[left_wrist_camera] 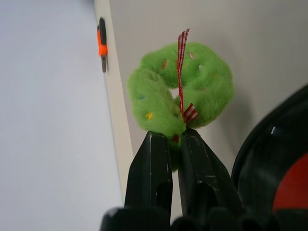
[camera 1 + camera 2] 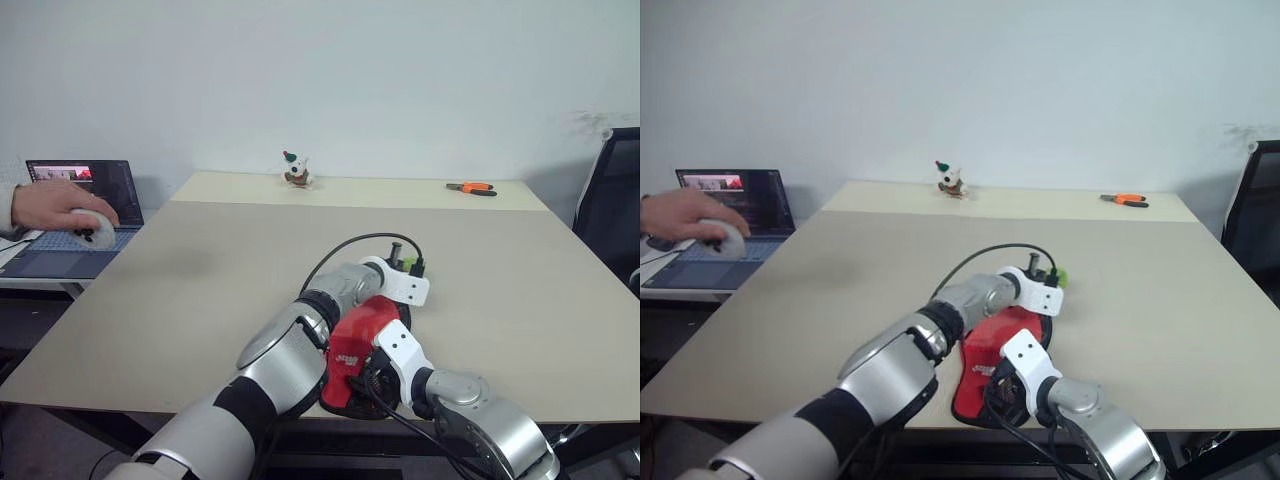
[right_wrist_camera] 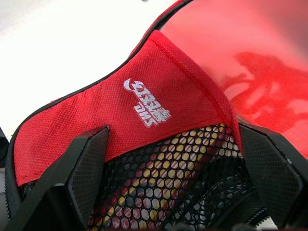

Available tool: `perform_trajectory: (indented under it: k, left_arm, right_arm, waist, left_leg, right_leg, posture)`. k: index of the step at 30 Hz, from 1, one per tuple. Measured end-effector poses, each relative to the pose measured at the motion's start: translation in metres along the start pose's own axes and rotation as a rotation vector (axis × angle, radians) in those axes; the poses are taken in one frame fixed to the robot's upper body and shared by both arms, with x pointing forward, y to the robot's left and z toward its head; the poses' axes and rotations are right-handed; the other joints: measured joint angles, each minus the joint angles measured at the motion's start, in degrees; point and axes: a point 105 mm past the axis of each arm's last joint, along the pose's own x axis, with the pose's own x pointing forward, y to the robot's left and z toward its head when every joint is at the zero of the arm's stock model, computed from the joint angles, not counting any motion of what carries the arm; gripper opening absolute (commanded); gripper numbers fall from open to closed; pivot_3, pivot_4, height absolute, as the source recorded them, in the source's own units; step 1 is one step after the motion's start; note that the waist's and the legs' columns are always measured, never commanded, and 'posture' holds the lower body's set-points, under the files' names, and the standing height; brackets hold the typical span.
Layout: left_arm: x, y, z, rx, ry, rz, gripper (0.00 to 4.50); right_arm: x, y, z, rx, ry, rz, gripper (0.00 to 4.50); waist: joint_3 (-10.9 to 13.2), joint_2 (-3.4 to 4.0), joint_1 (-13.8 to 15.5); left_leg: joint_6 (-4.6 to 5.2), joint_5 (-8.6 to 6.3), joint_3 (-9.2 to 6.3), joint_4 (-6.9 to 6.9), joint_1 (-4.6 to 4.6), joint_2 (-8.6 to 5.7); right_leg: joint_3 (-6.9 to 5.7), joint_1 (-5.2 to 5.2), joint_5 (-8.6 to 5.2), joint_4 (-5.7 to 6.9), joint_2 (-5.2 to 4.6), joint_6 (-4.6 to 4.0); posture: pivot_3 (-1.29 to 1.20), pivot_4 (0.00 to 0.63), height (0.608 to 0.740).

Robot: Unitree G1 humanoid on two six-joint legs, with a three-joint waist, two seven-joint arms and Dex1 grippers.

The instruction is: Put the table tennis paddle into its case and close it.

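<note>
The case (image 2: 365, 325), red with a white logo and a mesh patch, lies near the table's front edge. My left gripper (image 1: 175, 137) is shut on its fluffy green zipper tag (image 1: 180, 86), at the far end of the case (image 2: 1058, 275). My right gripper (image 3: 173, 129) stands open at the near end, one finger on each side of the logo and mesh part (image 3: 144, 96). Pale and reddish colours show through the mesh (image 3: 159, 192); they look like the paddle's handle. The rest of the paddle is hidden by the case.
At the far left a person's hand (image 2: 55, 205) holds a white object over a laptop (image 2: 85, 180). A small toy figure (image 2: 296, 170) and an orange-handled tool (image 2: 470, 187) lie on the back table. A black chair (image 2: 612, 200) stands at the right.
</note>
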Motion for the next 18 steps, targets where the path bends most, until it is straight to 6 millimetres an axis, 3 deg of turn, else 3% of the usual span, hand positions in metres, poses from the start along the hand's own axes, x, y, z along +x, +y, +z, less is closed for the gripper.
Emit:
perform_trajectory:
  k: [5,8,13,18]
  left_arm:
    - [0.0009,-0.0009,0.0038,-0.009,-0.009,-0.007,0.04]
    - [0.0004,-0.0028,0.0048,-0.084,-0.022,-0.045,0.86]
    - [-0.0002,-0.0032,0.0097,-0.165,-0.059,-0.075,2.59]
    - [-0.0031,-0.0063,0.006,-0.264,-0.073,-0.122,2.59]
  right_arm:
    - [0.0005,0.0006,0.0005,0.003,-0.002,0.001,4.5]
    - [0.0012,0.0015,0.0009,0.008,-0.004,0.003,4.5]
    - [0.0023,0.0021,0.0014,0.013,-0.006,0.006,4.5]
    - [0.0061,0.0027,0.0029,0.015,-0.003,0.015,4.5]
  waist:
    - [0.0,0.0,-0.03]
    - [-0.01,0.01,-0.05]
    - [-0.06,0.07,-0.1]
    - [-0.18,0.16,-0.46]
  left_leg:
    - [0.0,0.0,0.0,0.0,0.0,0.0]
    - [0.0,0.0,0.01,0.0,0.01,0.01]
    - [0.01,0.0,0.01,0.0,0.02,0.01]
    - [0.01,0.0,0.05,0.01,0.09,0.05]
  right_leg:
    - [0.0,0.0,0.0,0.0,0.0,0.0]
    - [0.0,0.0,0.0,0.0,0.0,0.0]
    - [0.01,0.0,-0.01,0.01,0.01,-0.01]
    - [0.04,0.01,-0.01,0.06,0.03,-0.01]
  posture:
    - [0.0,0.15,0.74]
    - [0.0,0.15,0.74]
    - [0.0,0.15,0.74]
    - [0.0,0.15,0.74]
